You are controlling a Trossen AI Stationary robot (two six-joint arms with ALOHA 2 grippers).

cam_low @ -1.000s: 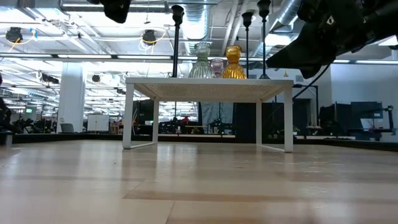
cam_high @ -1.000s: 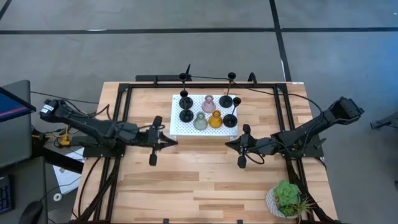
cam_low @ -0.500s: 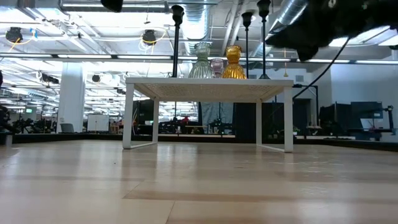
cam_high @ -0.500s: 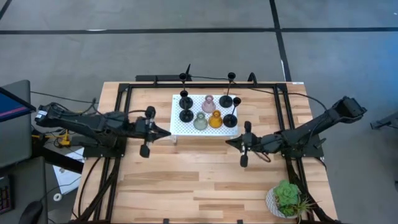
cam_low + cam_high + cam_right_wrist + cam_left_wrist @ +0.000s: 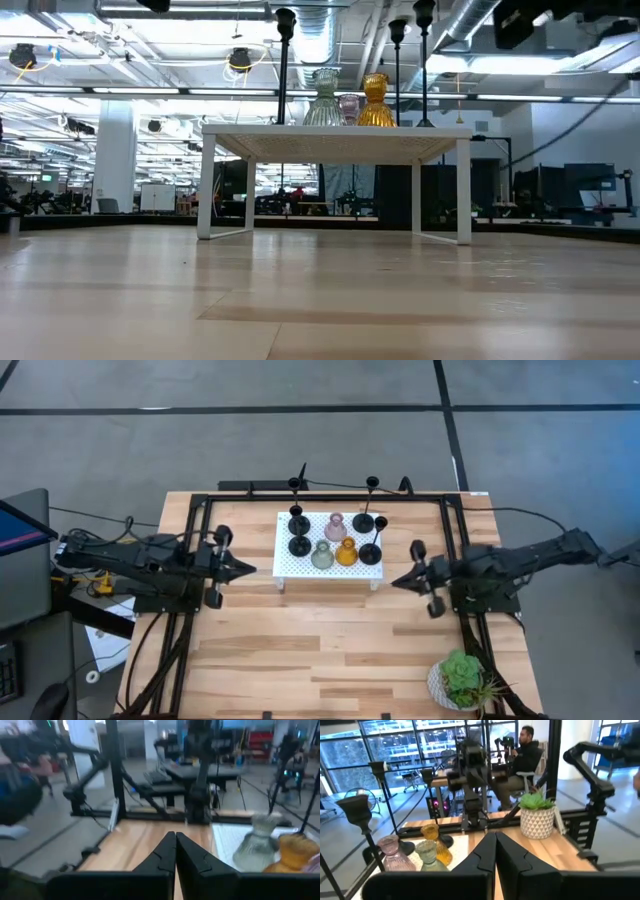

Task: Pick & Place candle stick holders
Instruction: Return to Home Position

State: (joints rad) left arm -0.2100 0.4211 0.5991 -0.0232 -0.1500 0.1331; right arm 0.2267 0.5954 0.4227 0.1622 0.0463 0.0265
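The candle stick holders stand on a white perforated platform at the table's middle. They are a pink one, a pale green one, an amber one and black stemmed ones with disc bases. My left gripper hovers left of the platform, shut, pointing at it. My right gripper hovers right of it, shut, also pointing at it. Neither holds anything. The left wrist view shows the pink, green and amber holders beyond my shut left gripper.
A potted plant sits at the table's near right corner. Black frame rails run around the table top. In the low view the platform stands on legs. A person sits in the room behind.
Both arms have drawn back from the platform and risen. The left gripper went toward the table's left edge, the right toward the right edge. In the low view the right arm has climbed nearly out of the picture. Both stayed shut, and the holders have not moved.
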